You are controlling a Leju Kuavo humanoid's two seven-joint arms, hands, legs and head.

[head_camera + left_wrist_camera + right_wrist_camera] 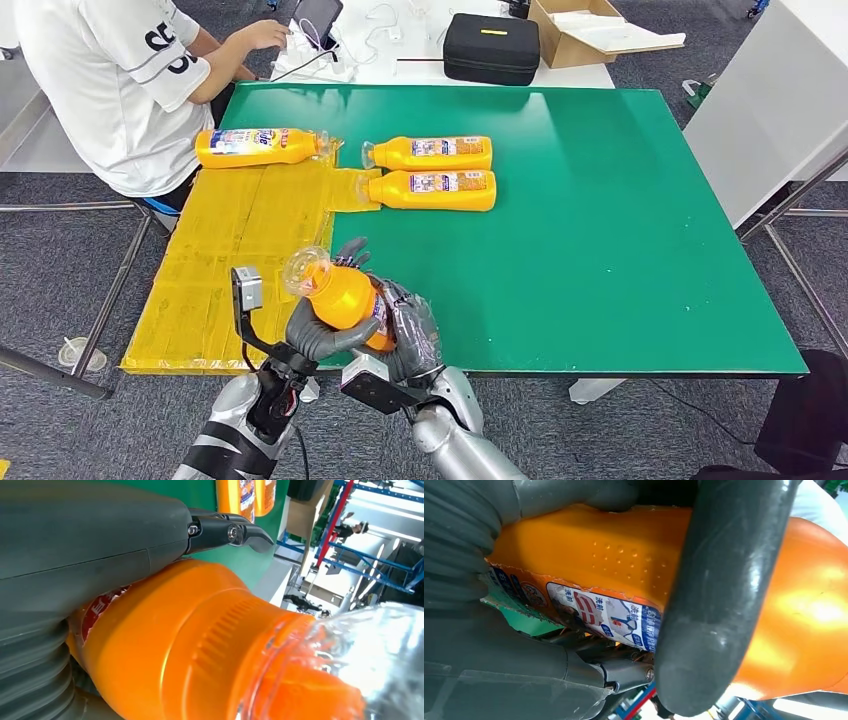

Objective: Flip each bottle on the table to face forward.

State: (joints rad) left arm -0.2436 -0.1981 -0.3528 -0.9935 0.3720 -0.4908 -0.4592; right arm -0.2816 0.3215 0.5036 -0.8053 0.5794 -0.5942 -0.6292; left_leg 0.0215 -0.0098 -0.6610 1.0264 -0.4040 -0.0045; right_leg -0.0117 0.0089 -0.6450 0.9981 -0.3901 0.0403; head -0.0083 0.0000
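We hold one bottle [340,296] in the right hand, left hand [322,335] open beside it and right hand [408,335] closed around it, cap pointing far-left above the desk [640,250] near edge.

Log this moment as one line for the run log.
left hand: open beside orange bottle | right hand: grips same bottle | three orange bottles lie on table

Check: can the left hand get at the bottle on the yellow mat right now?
Probably not as things stand. The left hand is open beside the bottle held in the right hand. The path to the mat bottle looks free, but the hand would need to draw clear of the held bottle first.
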